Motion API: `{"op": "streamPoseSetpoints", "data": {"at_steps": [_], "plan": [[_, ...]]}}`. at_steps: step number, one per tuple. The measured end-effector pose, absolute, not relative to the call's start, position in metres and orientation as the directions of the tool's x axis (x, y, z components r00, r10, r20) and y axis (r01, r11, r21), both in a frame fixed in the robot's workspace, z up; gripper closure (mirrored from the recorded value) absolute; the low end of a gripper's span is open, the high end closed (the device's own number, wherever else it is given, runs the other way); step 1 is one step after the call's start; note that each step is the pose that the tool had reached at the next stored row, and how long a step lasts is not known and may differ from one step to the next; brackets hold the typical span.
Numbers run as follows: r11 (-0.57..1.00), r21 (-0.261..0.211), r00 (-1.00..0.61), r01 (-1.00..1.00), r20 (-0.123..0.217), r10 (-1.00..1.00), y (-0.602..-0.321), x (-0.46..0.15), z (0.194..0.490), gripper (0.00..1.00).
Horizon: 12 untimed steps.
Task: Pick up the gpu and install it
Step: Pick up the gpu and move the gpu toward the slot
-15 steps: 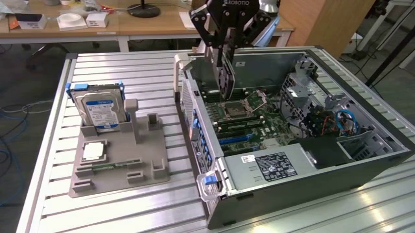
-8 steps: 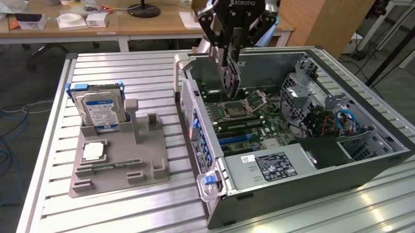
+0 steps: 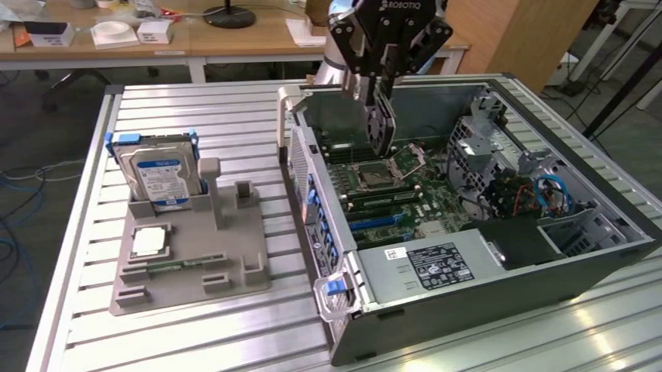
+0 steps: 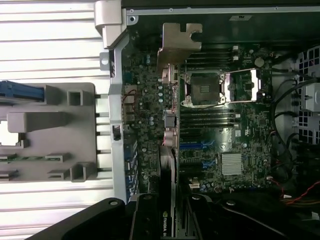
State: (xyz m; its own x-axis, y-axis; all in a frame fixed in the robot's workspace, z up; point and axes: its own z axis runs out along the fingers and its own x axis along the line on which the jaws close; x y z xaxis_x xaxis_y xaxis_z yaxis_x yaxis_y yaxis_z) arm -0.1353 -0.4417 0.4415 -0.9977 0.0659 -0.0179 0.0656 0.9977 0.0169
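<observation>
Hard drive (image 3: pixel 160 174) stands in the grey holder (image 3: pixel 197 275) on the worktop (image 3: pixel 207 105) at the exterior view's left. Right of it, the end effector (image 3: pixel 379 97) pinches the gpu (image 3: pixel 382 132), hanging upright well above the motherboard (image 3: pixel 405 198) inside the open computer case (image 3: pixel 517 294).

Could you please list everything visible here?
slatted metal table: one, silver, under everything
open metal computer case: one, dark grey, on the table
flat motherboard: one, green, inside the case
boxy power supply: one, silver, case's near corner
moulded plastic tray: one, grey, beside the case
labelled hard drive: one, silver, upright in the tray
square processor chip: one, silver, flat in the tray
narrow memory stick: one, green, flat in the tray
thin flat gpu card: one, black, upright above the motherboard
robot gripper: one, black, shut on the gpu card
</observation>
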Motion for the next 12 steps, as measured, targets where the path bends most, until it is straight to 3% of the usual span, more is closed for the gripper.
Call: {"op": "streamPoseSetpoints", "data": {"at_steps": [12], "plan": [[0.998,0.017,-0.998,0.064,-0.018,0.065,-0.442,-0.111,0.441,0.74]]}}
